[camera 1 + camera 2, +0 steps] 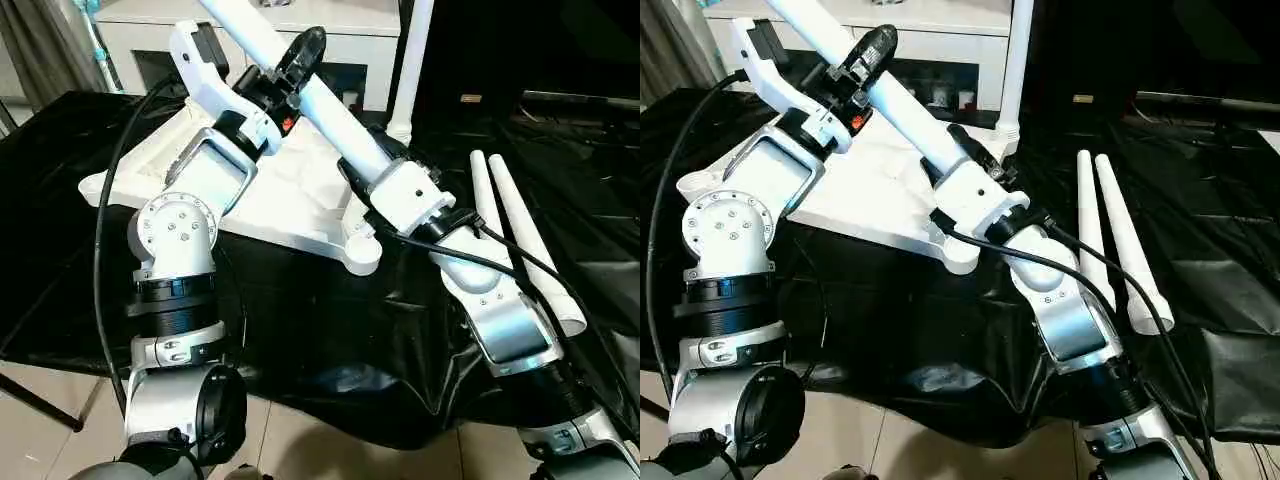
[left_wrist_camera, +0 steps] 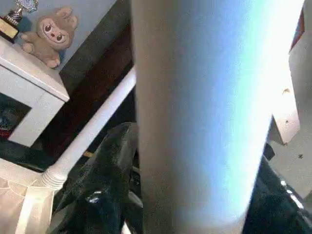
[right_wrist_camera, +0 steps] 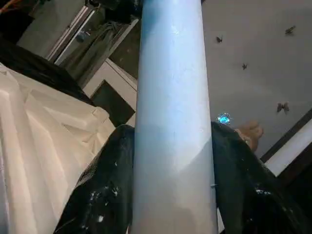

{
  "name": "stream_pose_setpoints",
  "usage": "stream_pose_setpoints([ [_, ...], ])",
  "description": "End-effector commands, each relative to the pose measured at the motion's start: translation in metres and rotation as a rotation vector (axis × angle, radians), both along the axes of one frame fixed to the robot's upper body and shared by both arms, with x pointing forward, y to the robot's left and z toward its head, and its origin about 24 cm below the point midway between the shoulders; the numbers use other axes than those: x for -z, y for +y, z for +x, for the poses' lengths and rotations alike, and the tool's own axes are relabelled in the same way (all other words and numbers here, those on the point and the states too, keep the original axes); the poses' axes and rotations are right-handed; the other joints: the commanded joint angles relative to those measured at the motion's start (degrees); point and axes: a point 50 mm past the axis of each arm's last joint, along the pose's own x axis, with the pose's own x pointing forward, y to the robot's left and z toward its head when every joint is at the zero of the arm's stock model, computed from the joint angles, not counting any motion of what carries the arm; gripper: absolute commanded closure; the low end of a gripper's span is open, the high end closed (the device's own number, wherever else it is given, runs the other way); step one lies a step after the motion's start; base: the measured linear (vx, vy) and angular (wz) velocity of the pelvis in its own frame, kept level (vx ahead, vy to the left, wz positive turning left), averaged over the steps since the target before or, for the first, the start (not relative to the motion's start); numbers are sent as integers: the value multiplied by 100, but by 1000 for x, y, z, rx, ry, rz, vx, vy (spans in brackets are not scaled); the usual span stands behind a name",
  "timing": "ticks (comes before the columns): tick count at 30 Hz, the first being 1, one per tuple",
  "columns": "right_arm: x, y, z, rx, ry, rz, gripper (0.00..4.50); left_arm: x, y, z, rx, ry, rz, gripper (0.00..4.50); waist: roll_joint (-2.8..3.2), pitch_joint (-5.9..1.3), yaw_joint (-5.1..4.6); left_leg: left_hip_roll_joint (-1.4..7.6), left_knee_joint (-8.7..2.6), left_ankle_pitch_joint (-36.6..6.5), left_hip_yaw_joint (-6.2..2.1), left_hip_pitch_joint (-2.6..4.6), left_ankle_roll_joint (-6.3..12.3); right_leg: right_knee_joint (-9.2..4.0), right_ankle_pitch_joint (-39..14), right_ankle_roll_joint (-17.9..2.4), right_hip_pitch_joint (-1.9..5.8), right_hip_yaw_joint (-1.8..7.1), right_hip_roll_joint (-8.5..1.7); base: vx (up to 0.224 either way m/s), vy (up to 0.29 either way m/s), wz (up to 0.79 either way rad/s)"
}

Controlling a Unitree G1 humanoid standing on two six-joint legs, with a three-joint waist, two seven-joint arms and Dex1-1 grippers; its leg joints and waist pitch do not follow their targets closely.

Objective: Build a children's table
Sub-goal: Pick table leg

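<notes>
The right end effector [image 1: 372, 168] was clenched around a long white leg [image 1: 330, 110] near its lower end, black fingers on either side of the tube, well above the tabletop [image 1: 290, 205]. The left end effector [image 1: 290, 68] sat higher up the same leg, its black fingers [image 2: 105, 185] set to either side of the tube; whether they gripped it yet could not be told.

The likeliest trouble from there seemed to be misalignment: the leg slanted steeply away from the right end effector, so pushing it toward a corner socket [image 1: 362, 255] at that tilt could jam or skid it off the rim. The smooth tube might also slip or twist between the two grips. The tabletop lay upside down on a loose, wrinkled black cover [image 1: 330, 340] over the worktop and could slide under pressure.

The leg was round, glossy, tapered plastic. The tabletop was white, ribbed and rectangular with rounded sockets. Beyond the left end effector, one fitted leg [image 1: 412, 60] stood upright in a far corner. Two spare legs [image 1: 520, 235] lay side by side just right of the right end effector.
</notes>
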Motion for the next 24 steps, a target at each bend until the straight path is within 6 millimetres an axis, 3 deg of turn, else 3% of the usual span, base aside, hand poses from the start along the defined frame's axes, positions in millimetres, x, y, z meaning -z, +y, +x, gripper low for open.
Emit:
stream_pose_setpoints([
  [1,-10,4,-1,-27,-56,-3,269,-2,5,2,-26,8,-7,208,-81,-467,1,-6,-315,-677,15,52,227,-363,-334,-1060,362,207,-216,0,0,0],
  [5,-9,4,0,-20,-47,0,269,-2,7,2,-32,9,-3,243,-79,-469,3,-10,-313,-665,17,53,228,-359,-339,-1065,361,208,-217,0,0,0],
  [6,-7,4,0,-35,-23,17,234,-2,8,2,-31,4,7,261,-78,-465,1,-8,-316,-676,17,53,229,-364,-349,-1062,357,208,-214,0,0,0],
  [9,-4,6,-1,-79,41,77,198,-2,9,0,-17,-27,99,273,-58,-469,-4,0,-322,-744,11,63,276,-367,-392,-1048,350,206,-217,0,0,0],
  [15,0,6,-3,-129,96,108,150,-5,10,-4,26,-57,138,277,-53,-467,-11,10,-323,-665,14,66,227,-339,-206,-1159,351,209,-217,0,0,0],
  [16,3,7,-4,-183,174,146,143,-6,12,-4,44,-66,160,277,-80,-465,-10,-3,-323,-739,26,82,279,-347,-254,-1170,356,210,-205,0,0,0],
  [17,4,8,-5,-217,223,170,131,-6,13,-4,55,-71,174,277,-51,-464,-1,17,-338,-754,7,73,294,-341,-314,-1164,355,210,-224,0,0,0],
  [21,5,8,-13,-461,523,301,121,-7,14,-6,171,-120,293,277,-66,-452,4,21,-354,-817,5,99,335,-355,-405,-1187,351,210,-213,0,0,0],
  [24,4,4,-16,-561,641,327,121,-8,13,-9,261,-145,346,277,-69,-454,20,35,-362,-725,2,95,263,-350,-414,-1234,347,212,-233,0,0,0],
])
